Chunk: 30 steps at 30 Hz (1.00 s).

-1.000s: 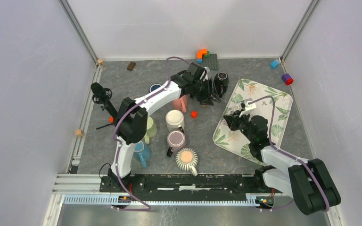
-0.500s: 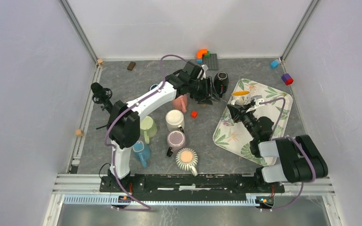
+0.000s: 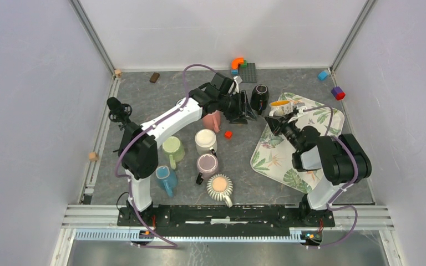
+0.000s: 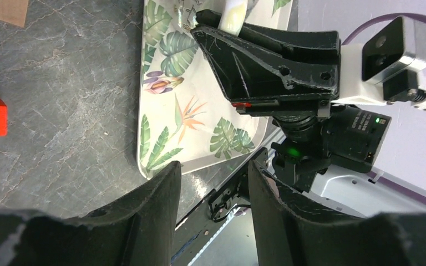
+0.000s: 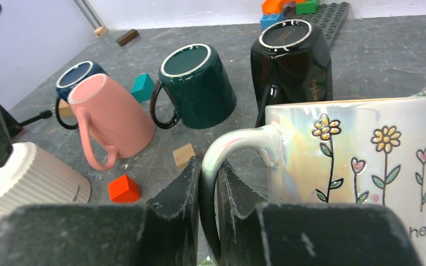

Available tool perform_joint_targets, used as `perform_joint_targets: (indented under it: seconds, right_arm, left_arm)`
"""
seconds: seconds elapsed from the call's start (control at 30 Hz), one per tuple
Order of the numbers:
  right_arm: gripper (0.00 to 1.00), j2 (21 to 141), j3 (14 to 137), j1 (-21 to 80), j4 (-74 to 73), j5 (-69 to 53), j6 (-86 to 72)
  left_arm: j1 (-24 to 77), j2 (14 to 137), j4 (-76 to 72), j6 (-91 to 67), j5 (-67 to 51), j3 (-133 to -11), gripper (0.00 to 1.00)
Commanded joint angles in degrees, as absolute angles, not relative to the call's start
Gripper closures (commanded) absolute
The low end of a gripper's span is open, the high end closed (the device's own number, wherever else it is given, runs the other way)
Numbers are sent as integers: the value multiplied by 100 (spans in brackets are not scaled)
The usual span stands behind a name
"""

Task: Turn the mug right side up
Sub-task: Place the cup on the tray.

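The mug (image 3: 282, 106) is pearly white with painted flowers and an orange inside. It is held with its mouth up over the far left corner of the leaf-print tray (image 3: 316, 145). My right gripper (image 3: 280, 122) is shut on its handle. In the right wrist view the handle (image 5: 220, 152) runs between the two fingers (image 5: 184, 183) and the flowered wall of the mug (image 5: 366, 160) fills the right side. My left gripper (image 3: 249, 111) stands open just left of the mug, with nothing in it. In the left wrist view the left gripper (image 4: 213, 180) looks at the tray (image 4: 166, 83).
Upside down behind the mug are a black mug (image 3: 260, 95) and a dark green mug (image 5: 197, 83). A pink mug (image 3: 213, 120) stands upside down near a red cube (image 3: 228, 134). Several more mugs (image 3: 205, 140) stand in the left middle. Toy bricks (image 3: 244, 67) lie by the back wall.
My right arm has stretched toward the back, carrying the mug from mid-tray to its far left corner, its orange mouth now facing up. The left gripper rose slightly.
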State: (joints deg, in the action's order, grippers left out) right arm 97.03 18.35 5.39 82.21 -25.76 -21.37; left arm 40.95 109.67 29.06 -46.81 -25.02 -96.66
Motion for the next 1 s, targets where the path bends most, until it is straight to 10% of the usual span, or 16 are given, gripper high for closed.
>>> perform_joint_targets:
  seconds: [0.0, 0.97]
  right_arm:
    - [100, 9523, 2269, 517, 11221, -3348, -2318]
    - [100, 9074, 1441, 730, 11223, -4237, -1588]
  left_arm:
    - [4096, 10765, 2852, -4404, -2479, -9670, 44]
    - [4685, 12831, 4660, -3941, -1477, -12380, 47]
